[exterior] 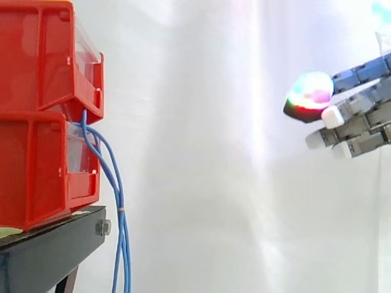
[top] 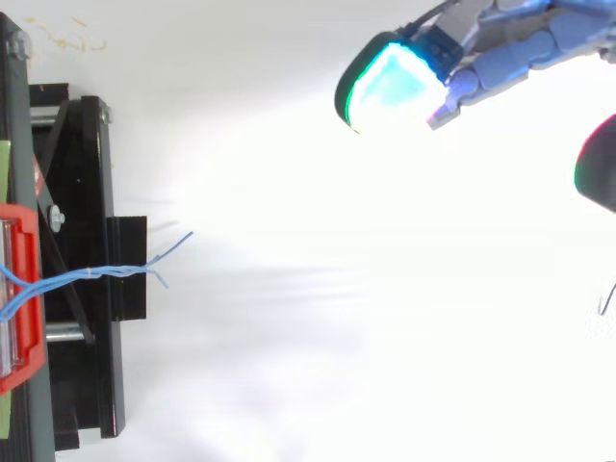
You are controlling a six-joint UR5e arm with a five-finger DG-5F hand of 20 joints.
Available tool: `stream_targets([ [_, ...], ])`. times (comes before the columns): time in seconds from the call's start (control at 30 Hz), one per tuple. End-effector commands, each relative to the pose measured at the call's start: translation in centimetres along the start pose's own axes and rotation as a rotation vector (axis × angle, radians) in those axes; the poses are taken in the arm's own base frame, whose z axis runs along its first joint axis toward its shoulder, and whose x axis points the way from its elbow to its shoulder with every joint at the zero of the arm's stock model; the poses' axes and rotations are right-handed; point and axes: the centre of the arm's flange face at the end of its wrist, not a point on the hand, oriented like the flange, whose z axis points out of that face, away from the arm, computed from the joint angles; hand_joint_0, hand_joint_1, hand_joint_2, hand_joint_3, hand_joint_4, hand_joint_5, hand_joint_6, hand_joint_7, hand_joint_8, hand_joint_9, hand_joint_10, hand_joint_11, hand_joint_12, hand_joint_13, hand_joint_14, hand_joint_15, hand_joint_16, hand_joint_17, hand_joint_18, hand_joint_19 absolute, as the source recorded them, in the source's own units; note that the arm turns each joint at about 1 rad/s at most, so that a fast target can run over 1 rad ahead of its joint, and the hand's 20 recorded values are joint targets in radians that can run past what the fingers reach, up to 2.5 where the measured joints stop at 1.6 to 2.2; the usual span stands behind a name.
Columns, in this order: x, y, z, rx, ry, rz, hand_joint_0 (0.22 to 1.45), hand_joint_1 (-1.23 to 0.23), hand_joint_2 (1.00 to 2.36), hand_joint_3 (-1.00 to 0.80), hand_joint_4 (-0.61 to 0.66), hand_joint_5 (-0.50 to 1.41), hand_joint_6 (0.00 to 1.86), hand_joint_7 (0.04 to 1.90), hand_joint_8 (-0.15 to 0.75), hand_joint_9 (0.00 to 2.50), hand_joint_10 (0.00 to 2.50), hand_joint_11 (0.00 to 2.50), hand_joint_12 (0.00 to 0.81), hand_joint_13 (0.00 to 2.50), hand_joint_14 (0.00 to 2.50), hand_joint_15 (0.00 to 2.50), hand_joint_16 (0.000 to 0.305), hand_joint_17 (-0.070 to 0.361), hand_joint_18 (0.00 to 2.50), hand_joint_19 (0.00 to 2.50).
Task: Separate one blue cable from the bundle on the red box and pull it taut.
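Blue cable bundle [exterior: 120, 210] is well left of the hand, and nothing is grabbed yet. Hand [exterior: 360, 125] comes in from the right with its fingers stretched roughly level and pointing left. They're relaxed and hold nothing. Lead fingertip pad [exterior: 311, 91] glows green/magenta. Between pad and cables there's a wide stretch of white curtain [exterior: 208, 159], with no contact anywhere.

The bundle leaves the seam between upper red bin [exterior: 36, 55] and lower red bin [exterior: 33, 174] at the front face. It then drops past the lower bin's front and the edge of the black stand [exterior: 52, 244], and runs out the bottom of the side view. Long axis is near vertical, with the strands close together.

Height: the hand sits about level with the exit point, so the approach looks mostly horizontal, leftward. In the top view the hand [top: 510, 43] is offset toward the top edge, while the bundle [top: 106, 273] sits lower. I'd expect a sideways correction too, not a straight reach. The strands fan apart a bit past the stand there, which is probably the easiest spot to single one out. Risk as I see it: the thick pads catch two strands instead of one.
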Motion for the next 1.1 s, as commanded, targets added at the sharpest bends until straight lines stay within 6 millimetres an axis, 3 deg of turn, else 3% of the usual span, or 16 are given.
stream_targets([
  [0.0,0.1,-0.9,0.3,0.022,-0.012,-0.01,0.52,-0.56,1.0,-0.48,0.28,-0.19,0.5,0.67,0.319,0.62,0.01,0.21,0.362,0.29,0.0,0.04,0.054,0.121,0.29,0.15],
  [0.17,0.9,-1.5,0.9,0.007,-0.005,-0.049,0.52,-0.56,1.0,-0.48,0.28,-0.19,0.5,0.67,0.319,0.62,0.0,0.2,0.363,0.29,0.0,0.04,0.054,0.121,0.29,0.15],
  [0.23,1.4,-2.5,1.4,0.018,0.002,-0.063,0.52,-0.56,1.0,-0.48,0.28,-0.19,0.5,0.68,0.316,0.61,0.0,0.2,0.363,0.29,0.0,0.04,0.054,0.121,0.29,0.15],
  [0.3,2.2,-5.9,2.6,0.065,0.011,-0.084,0.52,-0.56,1.0,-0.49,0.28,-0.19,0.5,0.68,0.318,0.61,0.01,0.21,0.362,0.29,0.0,0.04,0.054,0.121,0.29,0.15],
  [0.37,2.3,-5.9,2.6,0.065,0.012,-0.084,0.52,-0.56,1.0,-0.49,0.28,-0.19,0.5,0.68,0.316,0.61,0.01,0.21,0.362,0.29,0.0,0.04,0.054,0.121,0.29,0.15],
  [0.4,2.7,-7.1,3.0,0.072,0.014,-0.093,0.52,-0.56,1.0,-0.48,0.28,-0.19,0.5,0.68,0.319,0.61,0.0,0.2,0.362,0.29,0.0,0.04,0.054,0.121,0.29,0.16],
  [0.63,3.1,-6.8,4.0,0.008,-0.043,-0.103,0.52,-0.56,1.0,-0.48,0.28,-0.19,0.5,0.68,0.319,0.62,0.01,0.2,0.362,0.29,0.0,0.04,0.053,0.12,0.3,0.15],
  [0.73,3.3,-8.4,4.9,0.007,-0.077,-0.129,0.52,-0.56,1.0,-0.48,0.28,-0.19,0.5,0.68,0.318,0.62,0.0,0.21,0.362,0.29,0.0,0.04,0.054,0.12,0.3,0.15],
  [0.93,4.4,-8.4,5.7,-0.054,-0.082,-0.131,0.52,-0.56,1.0,-0.48,0.29,-0.19,0.5,0.68,0.319,0.62,0.0,0.2,0.362,0.29,0.0,0.04,0.053,0.12,0.3,0.16],
  [1.07,5.1,-10.8,6.3,-0.026,-0.072,-0.141,0.52,-0.56,1.0,-0.48,0.28,-0.19,0.5,0.68,0.317,0.62,0.0,0.2,0.362,0.3,0.0,0.05,0.053,0.12,0.31,0.16],
])
